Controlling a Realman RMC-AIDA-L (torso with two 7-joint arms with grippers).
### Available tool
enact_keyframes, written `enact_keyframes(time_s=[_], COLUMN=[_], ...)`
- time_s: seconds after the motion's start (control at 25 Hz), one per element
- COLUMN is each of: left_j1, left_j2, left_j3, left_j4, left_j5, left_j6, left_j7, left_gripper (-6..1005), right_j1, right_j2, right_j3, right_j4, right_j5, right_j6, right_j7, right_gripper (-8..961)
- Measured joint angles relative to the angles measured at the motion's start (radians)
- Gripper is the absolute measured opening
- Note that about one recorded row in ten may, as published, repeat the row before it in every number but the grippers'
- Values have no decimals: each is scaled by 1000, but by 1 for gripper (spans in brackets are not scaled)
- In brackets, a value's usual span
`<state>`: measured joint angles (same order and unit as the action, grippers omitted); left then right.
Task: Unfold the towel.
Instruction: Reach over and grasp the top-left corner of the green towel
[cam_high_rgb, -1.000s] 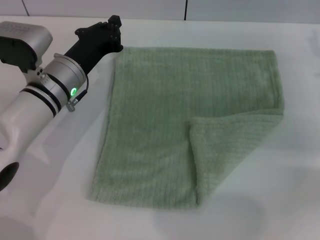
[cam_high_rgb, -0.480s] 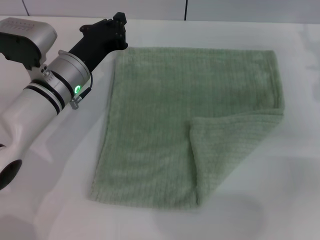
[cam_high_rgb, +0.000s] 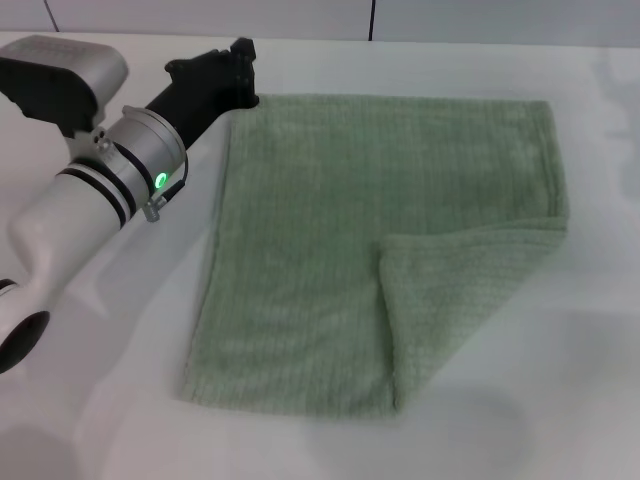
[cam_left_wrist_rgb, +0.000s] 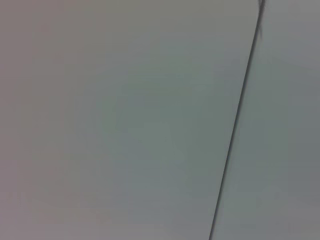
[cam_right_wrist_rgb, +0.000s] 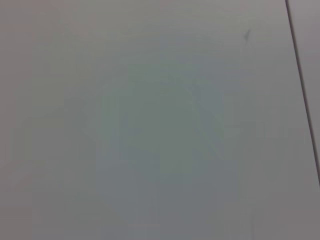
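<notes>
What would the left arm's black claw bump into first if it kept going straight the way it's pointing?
Probably nothing on the table. The left gripper points toward the table's far edge, passing just beside the far left corner of the towel. Beyond that stands the wall, though depth is hard to judge.

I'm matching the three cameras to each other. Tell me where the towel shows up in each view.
Head view: the towel fills the middle of the white table, one near corner folded over; the left gripper is at its far left corner.
Left wrist view: no towel, only a pale surface with a dark seam.
Right wrist view: no towel, a similar pale surface and seam.
Shared landmark: only that kind of dark seam.
</notes>
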<state>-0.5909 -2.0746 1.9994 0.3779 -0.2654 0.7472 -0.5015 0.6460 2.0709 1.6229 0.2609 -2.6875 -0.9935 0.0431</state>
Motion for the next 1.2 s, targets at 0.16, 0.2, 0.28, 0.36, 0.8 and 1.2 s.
enact_keyframes(time_s=[0.16, 0.2, 0.28, 0.36, 0.8, 1.2], left_j1=[-21, -28, -39, -39, -89, -106], left_j2=[-3, -3, -4, -4, -6, -6], left_j3=[22, 22, 22, 22, 15, 22], left_j4=[6, 7, 8, 8, 5, 0], left_j5=[16, 20, 23, 23, 17, 22], left_j6=[-83, -107, -146, -146, -330, -391], left_j7=[0, 0, 0, 0, -22, -23], left_gripper=[-2, -2, -2, -2, -2, -2], right_j1=[1, 1, 1, 1, 1, 13], right_j2=[2, 2, 2, 2, 3, 2], right_j3=[-2, -5, -16, -27, -93, -128], right_j4=[1, 1, 0, -3, -13, -8], right_j5=[0, 0, 0, 0, 0, 0], right_j6=[8, 11, 17, 20, 78, 136], right_j7=[-1, -1, 0, 0, 1, -4], right_gripper=[815, 815, 815, 815, 816, 815])
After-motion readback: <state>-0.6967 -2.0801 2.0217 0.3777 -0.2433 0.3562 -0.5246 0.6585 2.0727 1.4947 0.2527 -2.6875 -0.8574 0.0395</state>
